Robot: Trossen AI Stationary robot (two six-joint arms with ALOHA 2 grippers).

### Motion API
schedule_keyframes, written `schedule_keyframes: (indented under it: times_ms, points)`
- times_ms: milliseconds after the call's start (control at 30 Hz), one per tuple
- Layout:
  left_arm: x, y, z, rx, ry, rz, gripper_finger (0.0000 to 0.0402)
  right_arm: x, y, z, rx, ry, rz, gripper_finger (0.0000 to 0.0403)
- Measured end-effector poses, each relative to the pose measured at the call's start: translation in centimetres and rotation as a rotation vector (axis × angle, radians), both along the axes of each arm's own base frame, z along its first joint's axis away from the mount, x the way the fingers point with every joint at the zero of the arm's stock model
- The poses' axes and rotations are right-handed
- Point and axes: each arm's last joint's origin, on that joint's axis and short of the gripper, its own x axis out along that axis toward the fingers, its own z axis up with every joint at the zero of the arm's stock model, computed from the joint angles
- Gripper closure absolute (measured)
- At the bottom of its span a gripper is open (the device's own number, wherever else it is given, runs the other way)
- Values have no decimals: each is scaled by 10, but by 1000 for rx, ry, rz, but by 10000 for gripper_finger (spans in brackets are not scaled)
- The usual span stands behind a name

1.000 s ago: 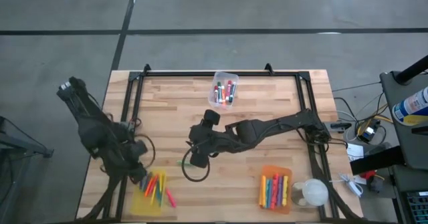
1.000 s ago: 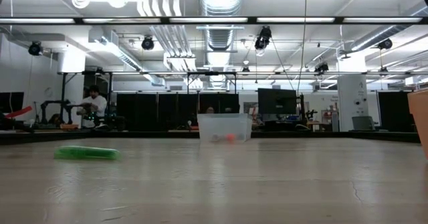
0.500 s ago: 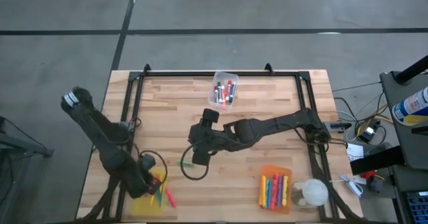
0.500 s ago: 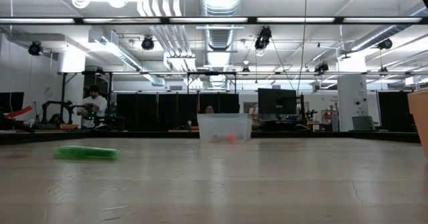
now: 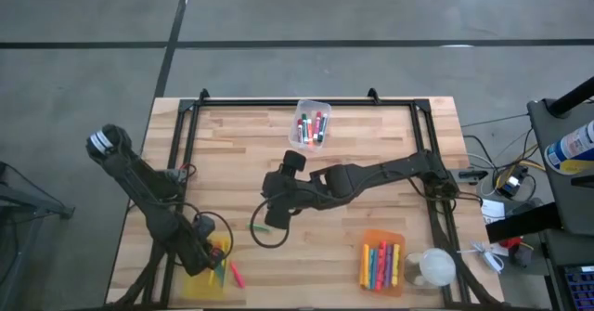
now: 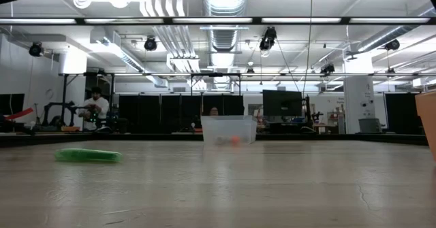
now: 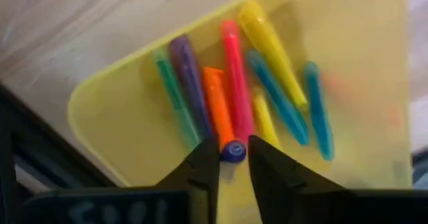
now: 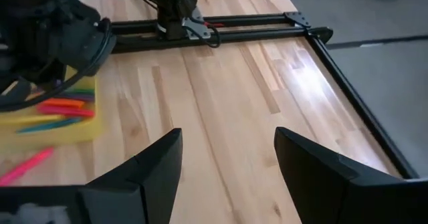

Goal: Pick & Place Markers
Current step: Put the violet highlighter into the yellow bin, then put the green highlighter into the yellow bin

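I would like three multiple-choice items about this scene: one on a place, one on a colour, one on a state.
1. The left gripper hangs over which bin? A orange; B the yellow bin; C clear.
2. What colour is the marker lying on the table beside the yellow bin? A black; B blue; C pink.
3. The fingers of the right gripper are: A open and empty; B shut on a pen; C shut on a bin.
Key: B, its wrist view looks down into yellow plastic; C, the high view shows pink; A, a wide gap with only wood between.

Wooden table (image 5: pixel 371 139): three bins, loose green marker (image 5: pixel 257 226), pink marker (image 5: pixel 237 275).
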Motion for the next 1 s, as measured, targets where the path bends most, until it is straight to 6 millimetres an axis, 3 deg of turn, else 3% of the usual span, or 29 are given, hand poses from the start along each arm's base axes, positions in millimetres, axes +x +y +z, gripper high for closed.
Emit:
schedule_keyframes:
  times_ms: [233,533,767,1000]
  points:
    - [-2,1,12,-41,-43,-99,276,3,1,-6,83,-28,-66,171]
    - [-1,5,40,-20,-263,-244,274,24,11,-55,195,90,-25,172]
    - [-2,18,82,76,-572,-245,274,38,19,-94,178,204,83,182]
    - [-11,38,129,203,-881,-126,274,52,23,-132,177,257,145,184]
